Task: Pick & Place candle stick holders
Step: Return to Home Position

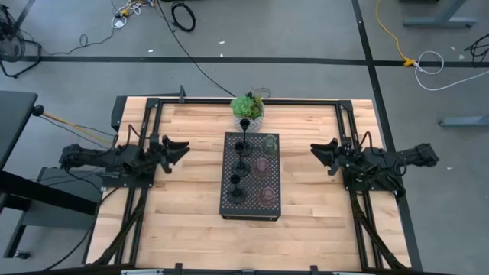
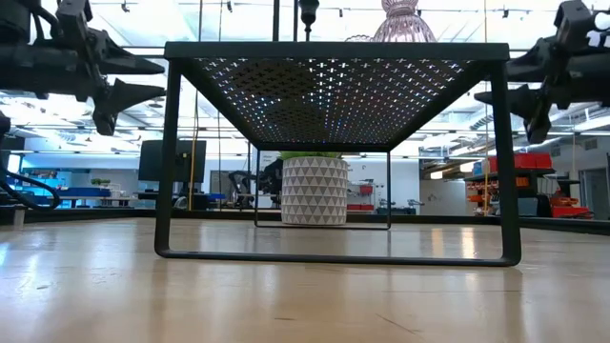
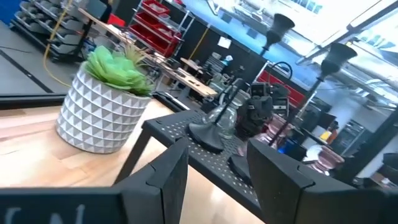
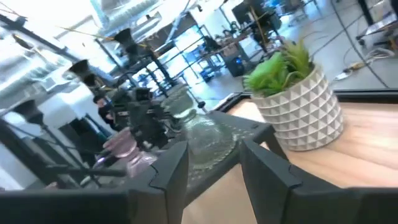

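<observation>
Three black thin-stemmed holders (image 1: 239, 164) stand on their round bases in a row on the left half of the black perforated tray (image 1: 250, 208). Three glass cups stand on the right half: a clear one (image 1: 270, 142) at the far end and two pinkish ones (image 1: 264, 164) (image 1: 267, 194) nearer. My left gripper (image 1: 182, 147) hovers open to the left of the tray, above the table. My right gripper (image 1: 315, 150) hovers open to the right of it. Both point toward the tray and hold nothing.
A green plant in a white patterned pot (image 1: 247, 109) stands just beyond the tray's far end. The tray stands on thin legs (image 2: 170, 162) above the wooden table. A black frame (image 1: 153, 102) runs around the tabletop.
</observation>
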`<state>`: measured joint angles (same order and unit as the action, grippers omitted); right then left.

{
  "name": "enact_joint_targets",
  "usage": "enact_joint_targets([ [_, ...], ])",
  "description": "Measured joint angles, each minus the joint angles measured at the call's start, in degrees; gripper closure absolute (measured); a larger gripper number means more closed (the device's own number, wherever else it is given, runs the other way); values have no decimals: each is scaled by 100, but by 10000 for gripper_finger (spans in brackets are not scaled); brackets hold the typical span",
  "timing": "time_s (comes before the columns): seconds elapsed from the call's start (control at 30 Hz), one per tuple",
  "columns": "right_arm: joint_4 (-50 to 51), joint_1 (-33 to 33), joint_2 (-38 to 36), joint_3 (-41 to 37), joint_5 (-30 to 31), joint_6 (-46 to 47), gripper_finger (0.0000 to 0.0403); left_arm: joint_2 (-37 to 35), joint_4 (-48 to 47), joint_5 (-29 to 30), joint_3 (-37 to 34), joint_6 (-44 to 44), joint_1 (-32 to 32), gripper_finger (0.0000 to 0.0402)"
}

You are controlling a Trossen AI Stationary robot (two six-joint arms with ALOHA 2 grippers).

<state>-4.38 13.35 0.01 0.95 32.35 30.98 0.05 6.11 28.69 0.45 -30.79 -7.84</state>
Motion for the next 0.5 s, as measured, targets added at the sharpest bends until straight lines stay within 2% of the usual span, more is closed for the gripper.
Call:
enact_joint_targets([
  [0.37, 41, -767, 0, -4, -123, 2, 257, 0, -2, -41, 0, 0, 841, 232],
  [0.5, 41, -833, 31, -4, -90, 2, 257, 0, 0, -42, 0, 0, 1031, 232],
])
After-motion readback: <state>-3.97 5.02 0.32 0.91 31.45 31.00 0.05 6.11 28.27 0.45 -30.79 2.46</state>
